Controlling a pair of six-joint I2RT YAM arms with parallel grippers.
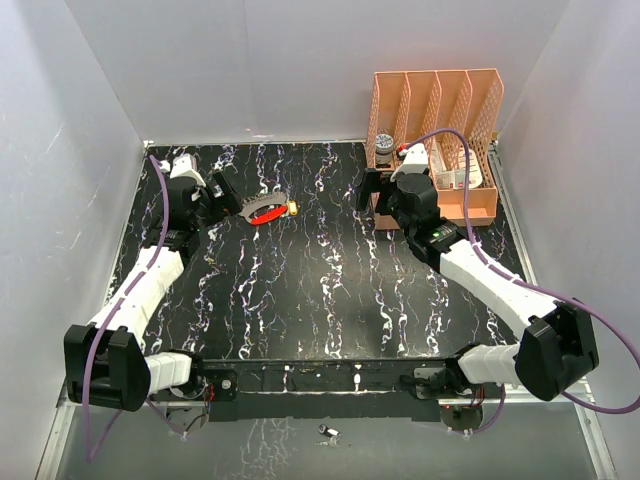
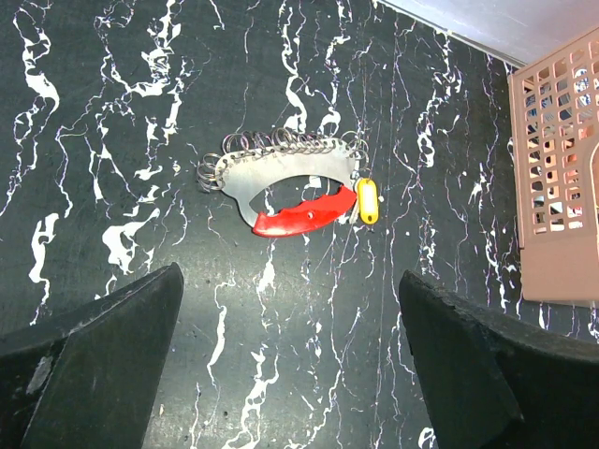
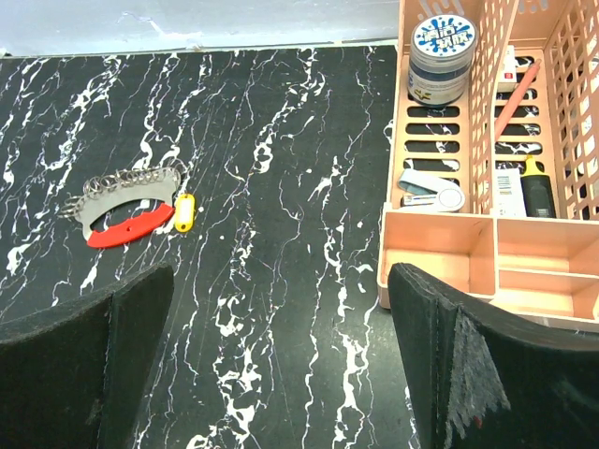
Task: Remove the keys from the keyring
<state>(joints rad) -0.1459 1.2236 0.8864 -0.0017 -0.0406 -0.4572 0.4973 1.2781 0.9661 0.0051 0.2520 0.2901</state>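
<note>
Black marbled table (image 1: 320, 300) carries a peach desk organiser (image 1: 470, 110) at its far right. Left tool (image 2: 288, 281) and right tool (image 3: 281, 271) both stand wide open, gripping nothing. Keyring (image 2: 281, 168) lies on the table near the left tool, with red handle (image 2: 304, 217) and yellow key (image 2: 367, 201) tag on it.

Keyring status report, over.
Left fingers open, right fingers open, both empty. Keyring flat on table, red handle, yellow key tag attached. Nothing blocking it.
</note>
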